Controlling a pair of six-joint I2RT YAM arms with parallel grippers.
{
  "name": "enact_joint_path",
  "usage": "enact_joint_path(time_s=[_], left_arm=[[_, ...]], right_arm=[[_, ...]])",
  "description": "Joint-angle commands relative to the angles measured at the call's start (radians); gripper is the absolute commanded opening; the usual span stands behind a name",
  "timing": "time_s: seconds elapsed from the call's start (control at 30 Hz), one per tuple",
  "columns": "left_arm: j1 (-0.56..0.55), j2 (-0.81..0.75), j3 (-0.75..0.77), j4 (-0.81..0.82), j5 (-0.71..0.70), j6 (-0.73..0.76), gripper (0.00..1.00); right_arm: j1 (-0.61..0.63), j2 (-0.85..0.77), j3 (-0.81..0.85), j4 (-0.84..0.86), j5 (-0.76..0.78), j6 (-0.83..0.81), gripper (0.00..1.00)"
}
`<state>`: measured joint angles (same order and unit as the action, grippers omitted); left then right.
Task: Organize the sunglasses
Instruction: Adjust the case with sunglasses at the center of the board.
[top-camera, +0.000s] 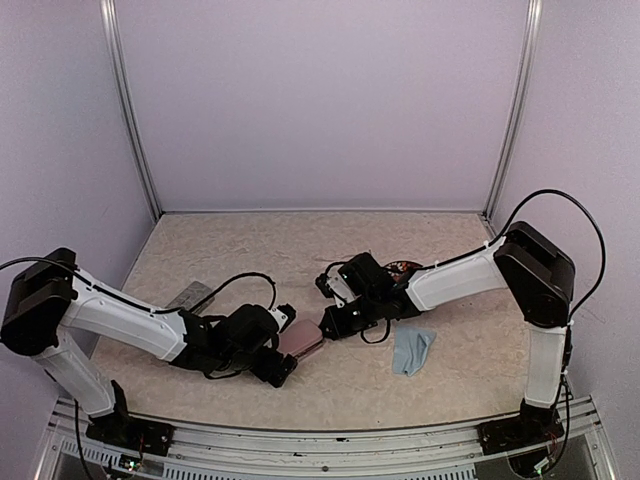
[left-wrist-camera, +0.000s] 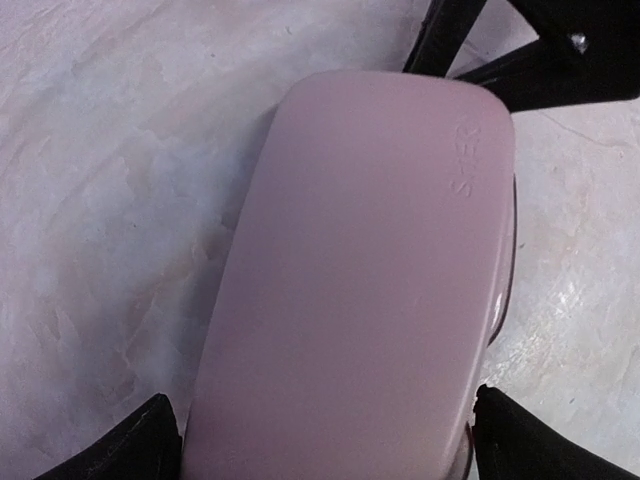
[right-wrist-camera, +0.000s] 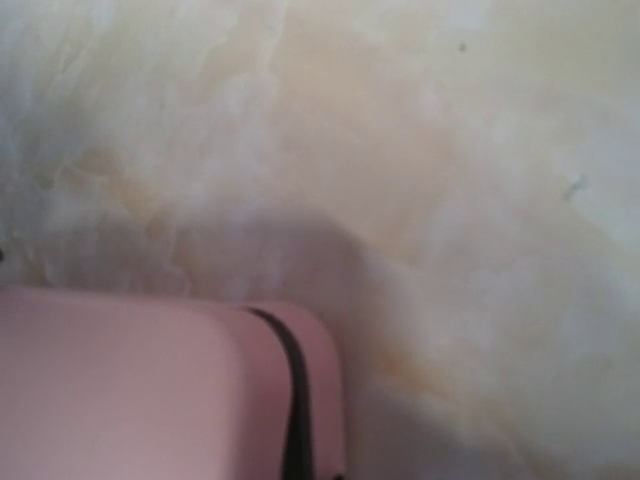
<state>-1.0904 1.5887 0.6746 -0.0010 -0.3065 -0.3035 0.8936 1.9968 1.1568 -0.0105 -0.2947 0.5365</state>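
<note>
The left gripper (top-camera: 286, 345) is standing released. Its fingers (left-wrist-camera: 130, 450) are spreading to either side of the near end of the pink case (left-wrist-camera: 360, 280), which is lying flat between them on the table (top-camera: 300, 250) with its lid down, and they are not visibly pinching it. At the case's far end, just beyond the left gripper, the right gripper (top-camera: 328, 322) is sitting clenched. Its own wrist view is showing only the case's corner and seam beneath it, so I cannot tell whether it is pinching anything.

On the near side of the right gripper a light-blue cloth (top-camera: 412, 350) is lying loose. Well off to the left gripper's left, alongside its forearm, a grey case (top-camera: 190, 296) is resting by itself.

Beyond the right gripper, half hidden behind its forearm, a dark thing with a red-and-white flowery pattern is showing, lying out on the table. The pale pair of sunglasses is showing nowhere; it may be sitting inside the pink case, though nothing here is confirming that.

By my reckoning the job is running about halfway. One case is looking dealt with, while the flowery-patterned thing, the grey case and the cloth are waiting.
</note>
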Motion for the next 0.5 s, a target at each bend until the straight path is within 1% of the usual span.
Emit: enact_joint_path(time_s=[0.0,0.1,0.3,0.37,0.43,0.47], left_arm=[[0.013,0.029,0.016,-0.064,0.056,0.010,0.99],[0.044,0.026,0.011,-0.071,0.083,-0.001,0.97],[0.083,-0.017,-0.013,-0.045,0.144,-0.012,0.83],[0.095,-0.031,-0.029,-0.019,0.169,-0.018,0.73],[0.101,-0.035,-0.044,0.003,0.181,-0.029,0.60],[0.101,-0.033,-0.047,0.011,0.183,-0.034,0.55]], right_arm=[[0.006,-0.014,-0.014,-0.014,-0.021,-0.009,0.07],[0.006,-0.012,-0.013,-0.012,-0.022,-0.011,0.07],[0.006,-0.004,-0.009,-0.008,-0.028,-0.011,0.07],[0.006,-0.001,-0.009,-0.004,-0.031,-0.011,0.07],[0.006,0.000,-0.011,0.001,-0.031,-0.009,0.07],[0.006,-0.001,-0.012,0.002,-0.033,-0.008,0.07]])
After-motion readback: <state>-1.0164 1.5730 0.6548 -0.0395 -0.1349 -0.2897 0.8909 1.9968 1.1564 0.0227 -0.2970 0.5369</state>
